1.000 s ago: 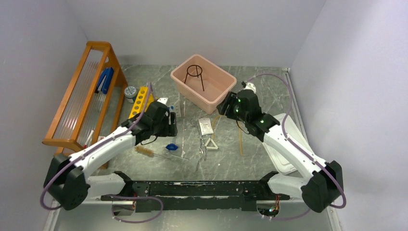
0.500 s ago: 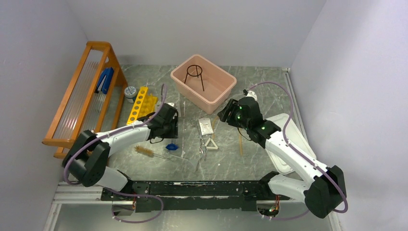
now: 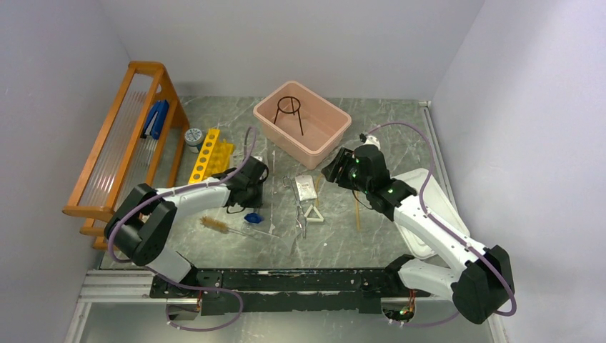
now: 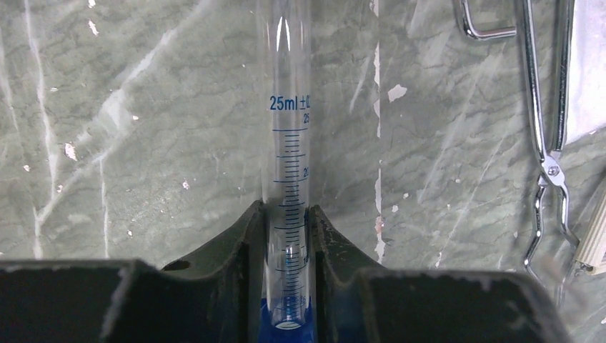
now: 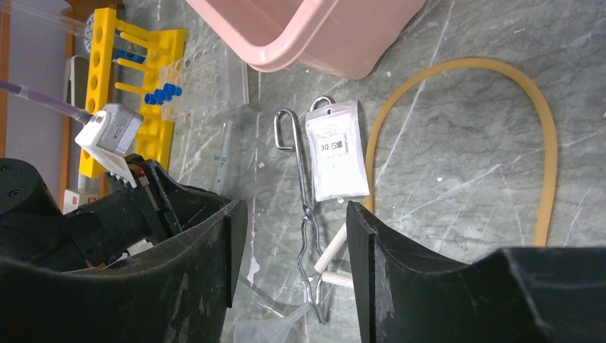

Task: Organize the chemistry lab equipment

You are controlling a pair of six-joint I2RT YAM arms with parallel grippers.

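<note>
A clear 25 ml graduated cylinder [image 4: 287, 107] with a blue base [image 3: 253, 217] lies on the marble table. My left gripper [image 4: 287, 214] is shut on it, both fingers pressed against the glass just above the base. Over the table's middle, my right gripper [image 5: 296, 221] hangs open and empty above the metal tongs [image 5: 304, 193] and white triangle [image 5: 332, 257]. Tan rubber tubing [image 5: 500, 71] curves to their right. The black wire tripod [image 3: 289, 107] stands inside the pink tub [image 3: 329, 139]. A yellow tube rack [image 3: 207, 151] stands beside a clear rack holding blue pieces [image 5: 161, 93]. The brown-bristle brush [image 3: 214, 224] lies near the front.
A wooden drying rack [image 3: 121, 143] lines the left wall. A white lid [image 3: 421, 214] lies under the right arm. A white packet [image 5: 336, 157] sits beside the tongs, and a clear funnel [image 5: 264, 321] lies near the front.
My left arm came down over the cylinder, and its jaws closed onto the glass. The right arm shifted only slightly.
</note>
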